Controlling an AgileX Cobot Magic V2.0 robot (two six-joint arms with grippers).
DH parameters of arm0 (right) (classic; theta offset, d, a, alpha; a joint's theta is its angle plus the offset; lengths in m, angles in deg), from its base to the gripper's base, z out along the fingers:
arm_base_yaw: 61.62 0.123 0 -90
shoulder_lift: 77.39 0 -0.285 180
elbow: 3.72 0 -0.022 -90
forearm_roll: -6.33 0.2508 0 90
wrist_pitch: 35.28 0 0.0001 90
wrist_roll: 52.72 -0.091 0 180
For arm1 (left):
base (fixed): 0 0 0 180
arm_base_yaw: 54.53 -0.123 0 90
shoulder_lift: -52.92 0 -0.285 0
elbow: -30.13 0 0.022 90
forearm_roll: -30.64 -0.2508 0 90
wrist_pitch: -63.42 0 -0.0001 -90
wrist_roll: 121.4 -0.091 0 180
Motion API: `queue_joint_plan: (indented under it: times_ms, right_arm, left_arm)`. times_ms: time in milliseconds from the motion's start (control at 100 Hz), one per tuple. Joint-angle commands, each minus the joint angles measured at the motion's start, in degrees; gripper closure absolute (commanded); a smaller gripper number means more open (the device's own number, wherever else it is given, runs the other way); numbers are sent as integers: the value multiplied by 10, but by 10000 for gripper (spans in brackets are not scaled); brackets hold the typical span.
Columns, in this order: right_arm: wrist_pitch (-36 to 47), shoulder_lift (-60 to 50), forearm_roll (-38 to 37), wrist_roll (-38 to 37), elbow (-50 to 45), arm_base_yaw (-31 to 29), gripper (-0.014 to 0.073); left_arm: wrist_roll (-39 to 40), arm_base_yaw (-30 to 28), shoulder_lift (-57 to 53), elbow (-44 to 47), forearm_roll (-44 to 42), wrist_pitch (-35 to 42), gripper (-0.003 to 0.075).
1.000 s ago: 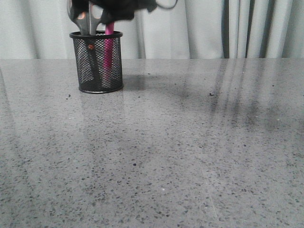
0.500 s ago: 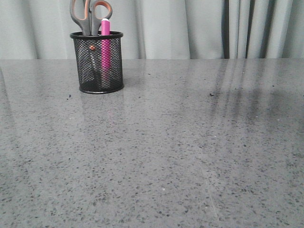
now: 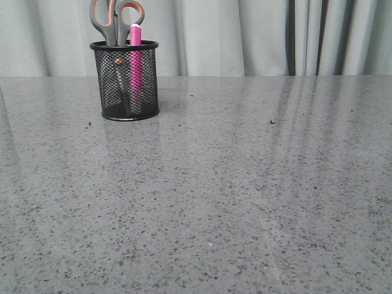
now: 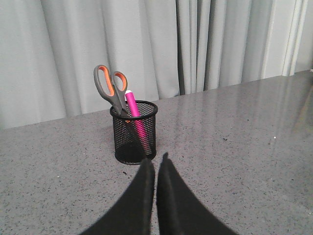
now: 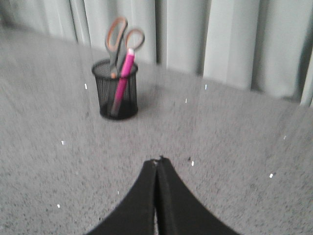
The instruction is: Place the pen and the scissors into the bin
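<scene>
The black mesh bin [image 3: 125, 82] stands upright at the far left of the table. The scissors [image 3: 113, 21] stand in it, handles up, blades down inside. The magenta pen [image 3: 135, 58] stands in it beside them, its tip just above the rim. The left wrist view shows the bin [image 4: 134, 132], the scissors [image 4: 110, 85] and the pen [image 4: 133, 110] ahead of my left gripper [image 4: 156, 160], which is shut and empty. The right wrist view shows the bin [image 5: 116, 93], the scissors [image 5: 120, 41] and the pen [image 5: 124, 73] well ahead of my right gripper [image 5: 157, 160], also shut and empty. Neither gripper shows in the front view.
The grey speckled table [image 3: 233, 184] stretches from the bin to the front edge. Pale grey curtains [image 3: 257, 37] hang behind the table's far edge.
Earlier a dark gripper was right above the bin at the scissors' handles. It has left the front view, and the scissors and pen stand free in the bin.
</scene>
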Motion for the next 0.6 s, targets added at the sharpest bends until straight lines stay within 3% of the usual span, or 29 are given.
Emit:
queue_joint_plan:
  times_ms: [0,200,590]
  right_arm:
    - [41,-71,-25,4,-8,0,664]
    - [33,-173,-32,4,-58,0,664]
    - [20,-180,-32,4,-71,0,664]
  left_arm:
    - [7,-1,8,-13,16,42,739]
    - [7,-1,8,-13,16,42,739]
    - [7,-1,8,-12,17,42,739]
